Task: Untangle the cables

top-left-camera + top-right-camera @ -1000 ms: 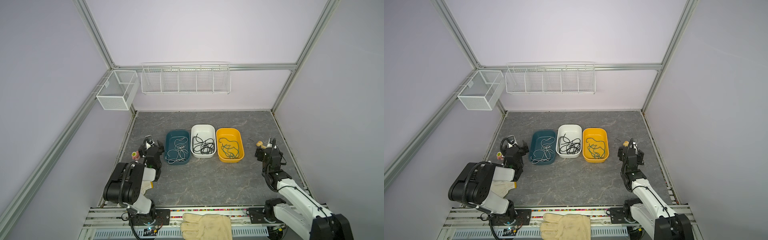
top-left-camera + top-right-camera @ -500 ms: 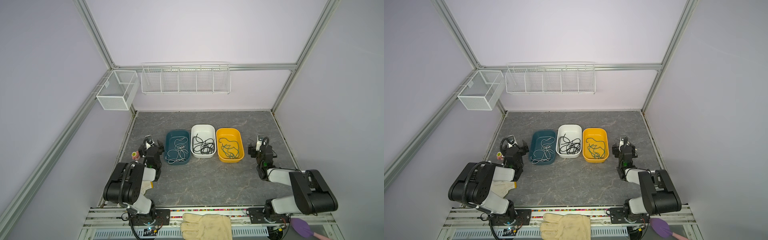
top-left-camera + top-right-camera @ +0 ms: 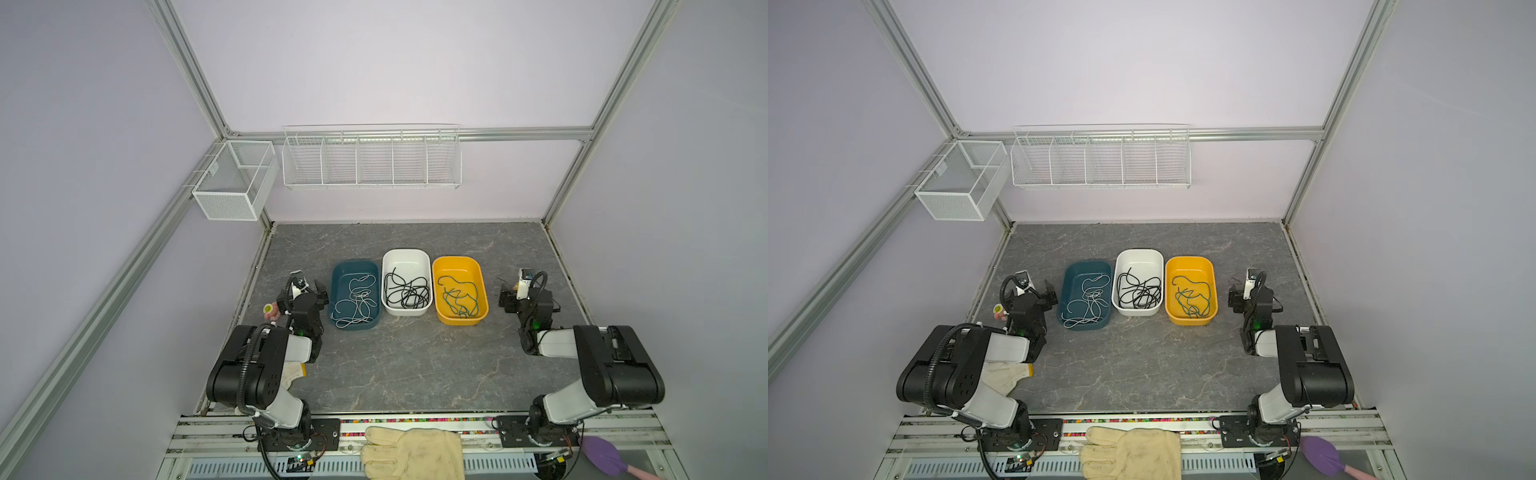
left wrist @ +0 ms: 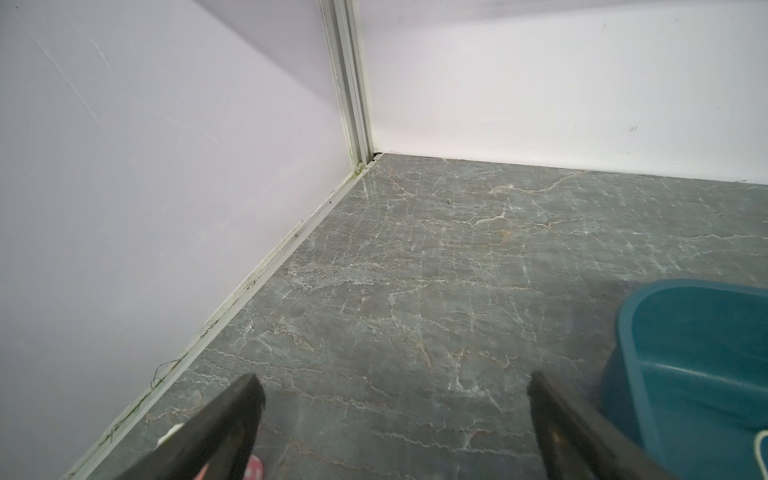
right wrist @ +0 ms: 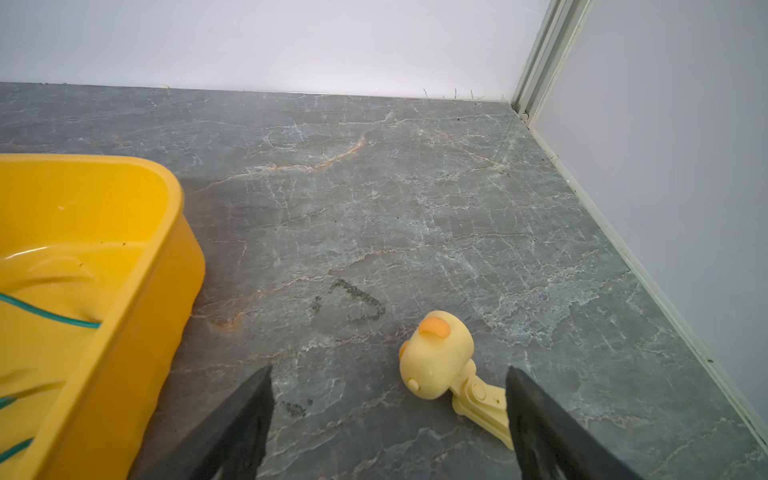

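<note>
The cables (image 3: 409, 295) sit one colour per bin, likely to keep them apart: white cable (image 3: 357, 299) in teal bin (image 3: 353, 264), black cable (image 3: 1138, 293) in white bin (image 3: 405, 254), green cable (image 5: 50, 318) in yellow bin (image 3: 455, 260). Left gripper (image 4: 395, 378) at the row's 9 o'clock, right gripper (image 5: 389, 371) at 3 o'clock, both gape empty.

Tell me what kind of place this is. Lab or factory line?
Likely a lab robot cell, not a line: an aluminium frame boxes in the tabletop, the left arm and right arm sit on a front rail, and a teal bin, white bin and yellow bin hold cables.
</note>
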Robot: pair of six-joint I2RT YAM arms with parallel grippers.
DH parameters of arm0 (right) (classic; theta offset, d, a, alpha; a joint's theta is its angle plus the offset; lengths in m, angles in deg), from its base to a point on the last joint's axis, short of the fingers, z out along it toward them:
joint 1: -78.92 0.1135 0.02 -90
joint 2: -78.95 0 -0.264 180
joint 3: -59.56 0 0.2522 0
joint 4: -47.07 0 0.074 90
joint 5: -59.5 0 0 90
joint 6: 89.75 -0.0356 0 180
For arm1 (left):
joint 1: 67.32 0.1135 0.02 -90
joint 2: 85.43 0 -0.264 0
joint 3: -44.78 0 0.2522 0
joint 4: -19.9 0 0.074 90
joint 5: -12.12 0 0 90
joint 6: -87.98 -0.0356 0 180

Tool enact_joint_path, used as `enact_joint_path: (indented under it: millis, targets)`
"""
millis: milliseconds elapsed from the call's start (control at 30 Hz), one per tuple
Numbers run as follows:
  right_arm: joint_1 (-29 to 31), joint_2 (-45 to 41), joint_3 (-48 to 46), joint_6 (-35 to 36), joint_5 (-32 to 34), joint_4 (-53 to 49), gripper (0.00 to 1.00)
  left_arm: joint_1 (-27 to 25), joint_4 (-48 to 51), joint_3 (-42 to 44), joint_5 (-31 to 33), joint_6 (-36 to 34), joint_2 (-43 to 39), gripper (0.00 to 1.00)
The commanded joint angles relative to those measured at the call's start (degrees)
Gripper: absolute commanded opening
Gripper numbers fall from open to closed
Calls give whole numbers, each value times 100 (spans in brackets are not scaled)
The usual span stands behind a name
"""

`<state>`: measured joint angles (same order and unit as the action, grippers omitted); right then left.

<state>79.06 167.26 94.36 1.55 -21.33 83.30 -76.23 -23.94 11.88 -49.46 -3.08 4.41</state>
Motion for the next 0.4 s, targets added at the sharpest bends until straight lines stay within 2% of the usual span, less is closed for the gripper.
enact_joint_path:
  millis: [0, 367]
  targets:
    - [22, -61, 75, -7, -89, 41, 88, 12, -152, -88, -25, 87, 29, 99]
    - [26, -65, 70, -7, -94, 41, 88, 14, -150, -90, -24, 87, 24, 99]
